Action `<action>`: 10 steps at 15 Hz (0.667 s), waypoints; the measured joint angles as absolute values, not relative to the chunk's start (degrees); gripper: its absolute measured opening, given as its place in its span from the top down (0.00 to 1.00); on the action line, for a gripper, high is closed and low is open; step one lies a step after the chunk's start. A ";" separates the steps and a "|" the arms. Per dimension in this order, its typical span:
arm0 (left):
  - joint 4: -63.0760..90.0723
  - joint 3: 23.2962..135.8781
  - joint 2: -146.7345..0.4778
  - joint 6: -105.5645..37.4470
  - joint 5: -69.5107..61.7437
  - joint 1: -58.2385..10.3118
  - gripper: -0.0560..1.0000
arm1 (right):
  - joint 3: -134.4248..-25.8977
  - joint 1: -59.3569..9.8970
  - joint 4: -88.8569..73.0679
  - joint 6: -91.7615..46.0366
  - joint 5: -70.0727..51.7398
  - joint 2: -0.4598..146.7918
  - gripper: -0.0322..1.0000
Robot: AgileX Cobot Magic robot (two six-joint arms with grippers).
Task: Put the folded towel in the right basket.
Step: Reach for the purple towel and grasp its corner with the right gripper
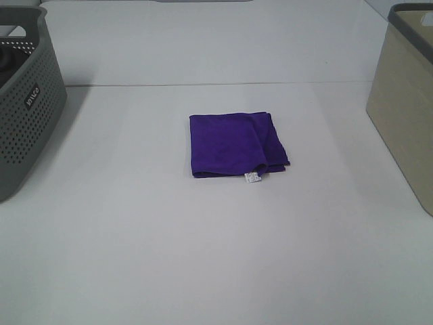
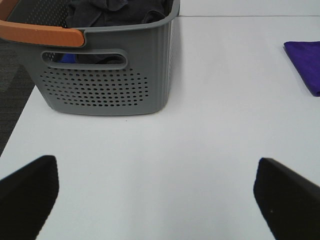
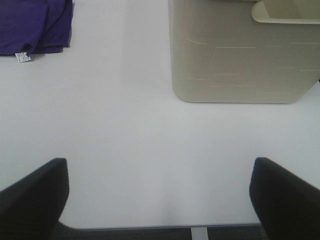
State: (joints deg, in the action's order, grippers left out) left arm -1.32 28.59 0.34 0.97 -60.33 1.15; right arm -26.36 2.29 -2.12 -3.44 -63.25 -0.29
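A folded purple towel (image 1: pixel 235 144) with a small white tag lies flat in the middle of the white table. It also shows in the left wrist view (image 2: pixel 306 62) and in the right wrist view (image 3: pixel 34 24). The beige right basket (image 1: pixel 404 101) stands at the table's right edge, also in the right wrist view (image 3: pixel 240 50). My left gripper (image 2: pixel 157 200) is open and empty, well above the table near the grey basket. My right gripper (image 3: pixel 157 197) is open and empty over the table's near edge, in front of the beige basket. Neither gripper shows in the high view.
A grey perforated basket (image 1: pixel 24 95) with an orange handle (image 2: pixel 40 35) stands at the left and holds dark cloth (image 2: pixel 117 11). The white table (image 1: pixel 216 257) spreads around the towel. Its near edge shows in the right wrist view (image 3: pixel 150 227).
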 joint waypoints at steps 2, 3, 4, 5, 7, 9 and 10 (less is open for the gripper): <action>-1.32 28.59 0.34 0.97 -60.33 1.15 0.01 | -26.36 2.29 -2.12 -3.44 -63.25 -0.29 0.05; -1.32 28.59 0.34 0.97 -60.33 1.15 0.01 | -26.36 2.29 -2.12 -3.44 -63.25 -0.29 0.05; -1.32 28.59 0.34 0.97 -60.33 1.15 0.01 | -26.36 2.29 -2.12 -3.44 -63.25 -0.29 0.05; -1.32 28.59 0.34 0.97 -60.33 1.15 0.01 | -26.36 2.29 -2.12 -3.44 -63.25 -0.29 0.05; -1.32 28.59 0.34 0.97 -60.33 1.15 0.01 | -26.36 2.29 -2.12 -3.44 -63.25 -0.29 0.05; -1.32 28.59 0.34 0.97 -60.33 1.15 0.01 | -26.36 2.29 -2.12 -3.44 -63.25 -0.29 0.05; -1.32 28.59 0.34 0.97 -60.33 1.15 0.01 | -26.36 2.29 -2.12 -3.44 -63.25 -0.29 0.05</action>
